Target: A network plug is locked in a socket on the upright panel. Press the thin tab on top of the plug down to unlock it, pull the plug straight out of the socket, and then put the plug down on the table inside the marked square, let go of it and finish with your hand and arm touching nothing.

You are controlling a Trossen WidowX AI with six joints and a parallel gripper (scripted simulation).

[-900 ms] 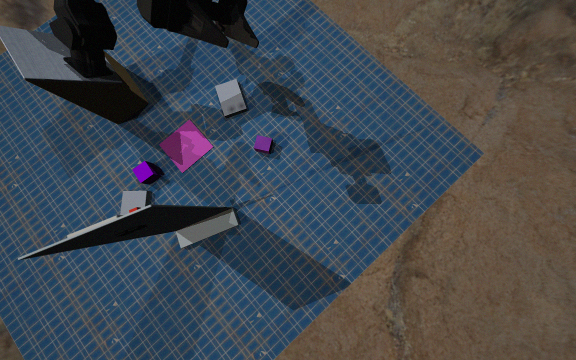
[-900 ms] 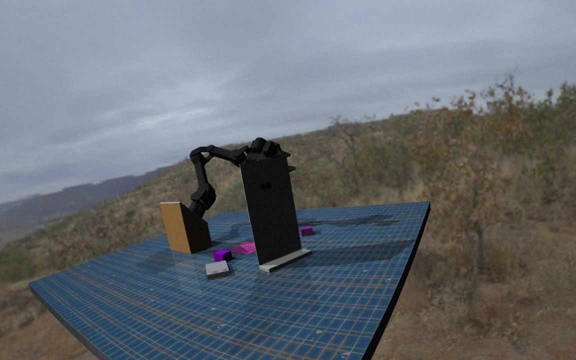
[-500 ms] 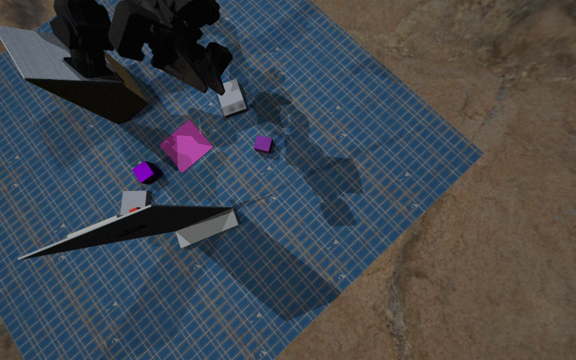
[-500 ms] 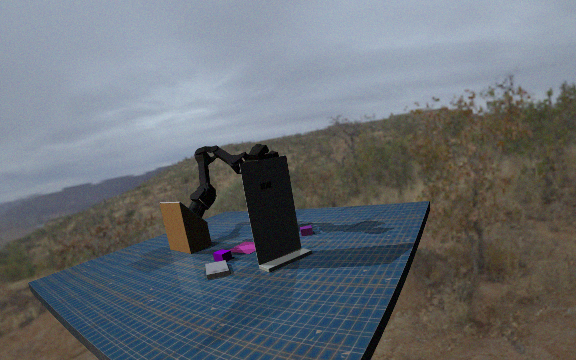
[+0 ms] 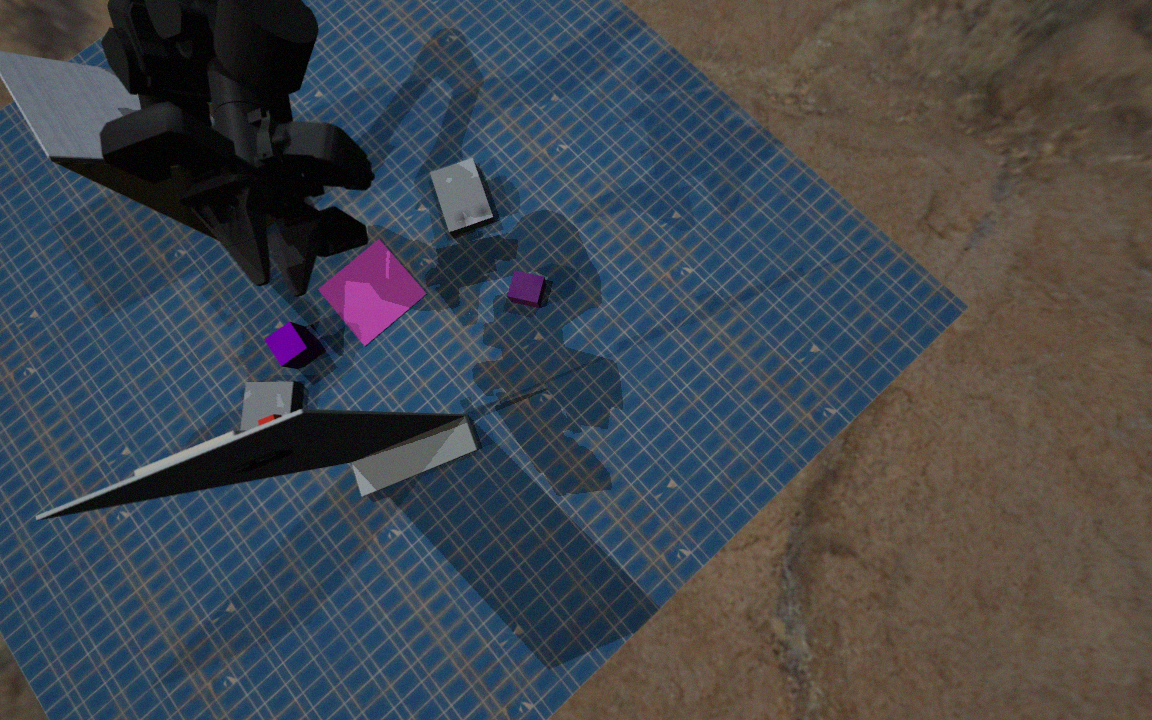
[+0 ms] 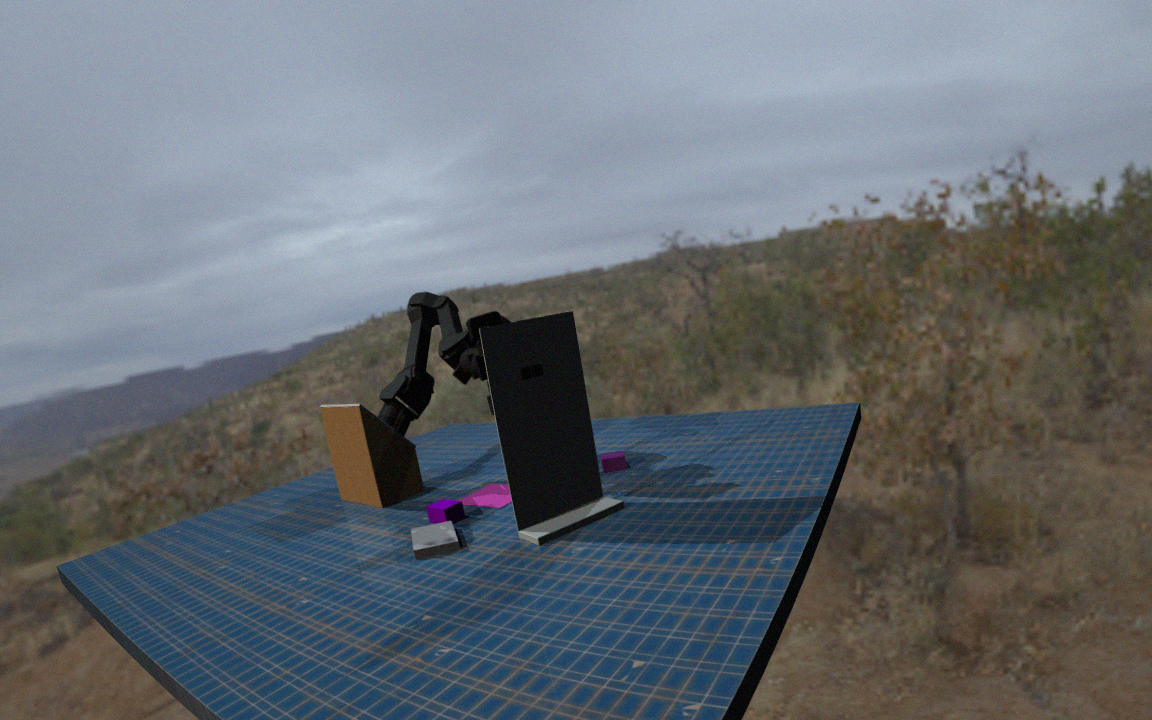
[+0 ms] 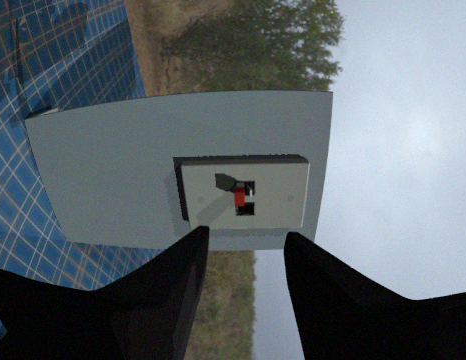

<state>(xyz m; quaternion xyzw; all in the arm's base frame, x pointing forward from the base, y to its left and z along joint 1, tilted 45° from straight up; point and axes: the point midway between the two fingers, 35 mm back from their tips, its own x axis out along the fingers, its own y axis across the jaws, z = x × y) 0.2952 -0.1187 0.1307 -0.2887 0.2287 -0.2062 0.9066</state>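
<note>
The upright panel (image 5: 294,443) (image 6: 544,429) (image 7: 118,165) carries a pale socket plate (image 7: 283,215) with two dark openings. The small red plug (image 5: 267,420) (image 7: 240,196) sits at the upper opening in the wrist view. Its thin tab cannot be made out clearly. My gripper (image 5: 281,286) (image 7: 248,239) is partly open and empty, with its fingers pointing toward the panel's socket side. The fingertips stand short of the plug, with a gap between. In the exterior view the panel hides the fingers and the plug. The magenta marked square (image 5: 383,308) (image 6: 489,495) lies on the table.
A purple block (image 5: 289,343) (image 6: 444,511) and a grey box (image 5: 268,398) (image 6: 434,539) stand near the panel. Another purple block (image 5: 524,288) (image 6: 613,461) and grey box (image 5: 464,194) stand beyond the square. A wedge-shaped block (image 5: 79,107) (image 6: 352,456) stands by the arm's base.
</note>
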